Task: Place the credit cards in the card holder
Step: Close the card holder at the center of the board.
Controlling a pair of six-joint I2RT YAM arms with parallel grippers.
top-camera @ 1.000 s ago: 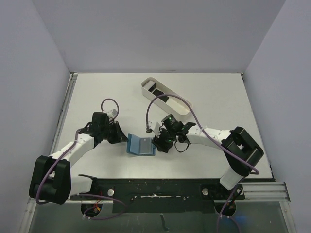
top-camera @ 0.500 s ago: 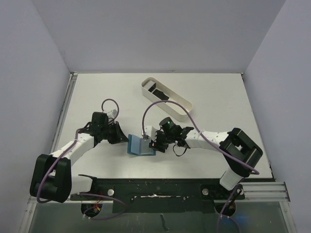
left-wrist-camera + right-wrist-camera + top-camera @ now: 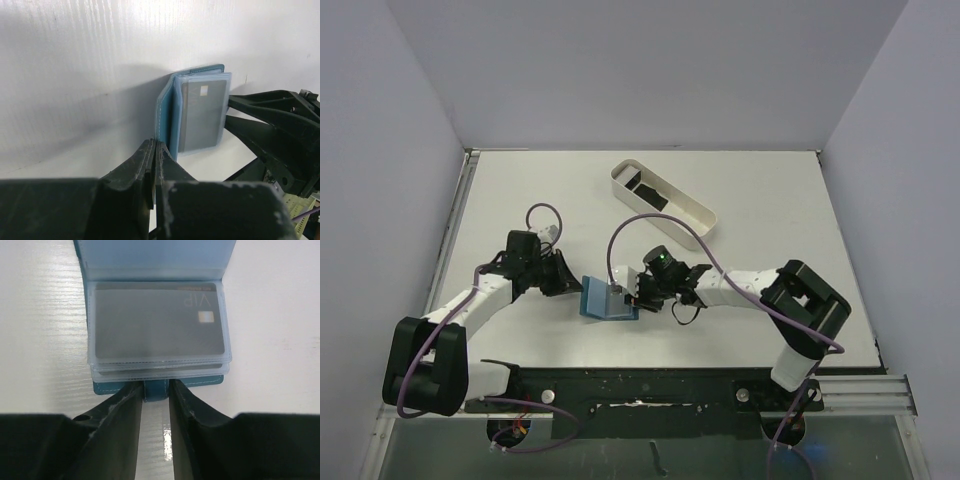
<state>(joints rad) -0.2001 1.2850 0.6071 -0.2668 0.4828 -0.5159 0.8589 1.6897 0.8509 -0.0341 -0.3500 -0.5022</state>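
The teal-blue card holder [image 3: 608,299] lies open between my two grippers. My left gripper [image 3: 577,284] is shut on the edge of its raised cover [image 3: 163,115]. My right gripper [image 3: 633,292] is closed on the teal snap tab [image 3: 156,390] at the other edge. A grey credit card marked VIP [image 3: 159,322] sits in the top clear sleeve; it also shows in the left wrist view [image 3: 202,115]. More clear sleeves [image 3: 160,368] are stacked under it. Black cards [image 3: 642,183] lie in the white tray.
A long white oval tray [image 3: 692,225] stands behind the right arm, towards the back of the white table [image 3: 520,190]. The black rail [image 3: 650,385] with the arm bases runs along the near edge. Purple cables [image 3: 630,230] loop above both wrists.
My right gripper has moved left up to the card holder and now has its tab between its fingers. The left gripper has hardly moved.
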